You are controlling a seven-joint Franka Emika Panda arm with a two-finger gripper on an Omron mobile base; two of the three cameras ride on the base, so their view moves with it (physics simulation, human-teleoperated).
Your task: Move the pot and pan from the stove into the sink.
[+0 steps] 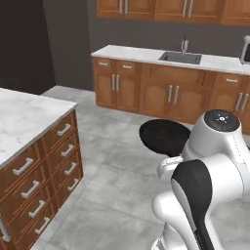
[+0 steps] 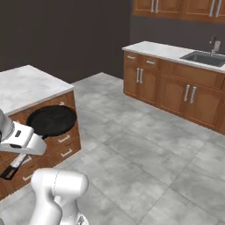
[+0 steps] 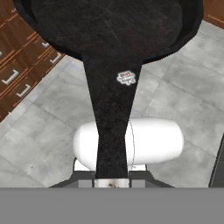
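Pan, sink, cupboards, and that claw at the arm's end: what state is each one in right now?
Pan: held up in the air by its handle, level, nothing in it.
End effector: shut on the pan's handle.
Sink: basin looks bare, no water running from the faucet.
Cabinet doors: all closed.
Island drawers: all closed.

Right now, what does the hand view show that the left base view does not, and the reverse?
Hand view: the frying pan's handle running down to the gripper, shut on it, with a small label. Left base view: the sink with its faucet on the far counter, and the marble island. Both: the black pan, wooden drawers, grey floor tiles.
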